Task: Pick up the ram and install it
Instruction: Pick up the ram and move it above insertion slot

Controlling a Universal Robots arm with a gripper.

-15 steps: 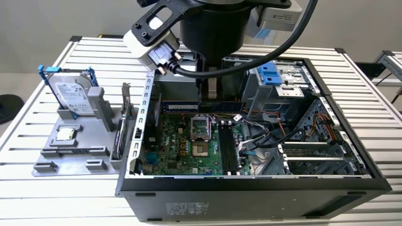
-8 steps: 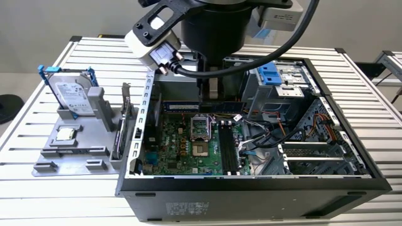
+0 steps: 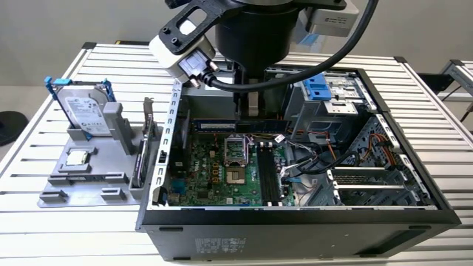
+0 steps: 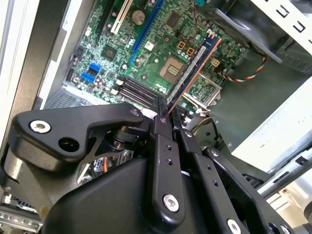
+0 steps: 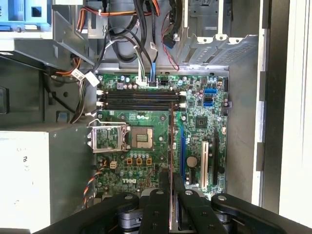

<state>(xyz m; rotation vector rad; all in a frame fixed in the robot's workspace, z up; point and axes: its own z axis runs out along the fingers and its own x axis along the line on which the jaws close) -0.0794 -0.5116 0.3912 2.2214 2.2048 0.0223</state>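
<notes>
My gripper [image 4: 163, 114] is shut on the ram [image 4: 195, 66], a long dark blue-green stick with a contact edge. In the exterior view the ram [image 3: 235, 126] hangs level inside the open computer case, above the back part of the motherboard [image 3: 214, 177], with the gripper [image 3: 255, 113] reaching down onto it. The first wrist view looks along the ram [image 5: 171, 146] edge-on between the fingers [image 5: 158, 204]. The black memory slots [image 5: 139, 97] lie empty beyond the processor socket [image 5: 141, 138], apart from the ram. They also show in the exterior view as the memory slots [image 3: 267, 177].
A grey holder [image 3: 66, 177] on the slatted table at the exterior view's left carries a silver hard drive with blue rails [image 3: 83, 113] and a small chip [image 3: 77, 158]. An upright card with a metal bracket [image 3: 148, 138] stands beside the case wall [image 3: 174, 127]. Loose cables [image 3: 310, 160] crowd the case interior.
</notes>
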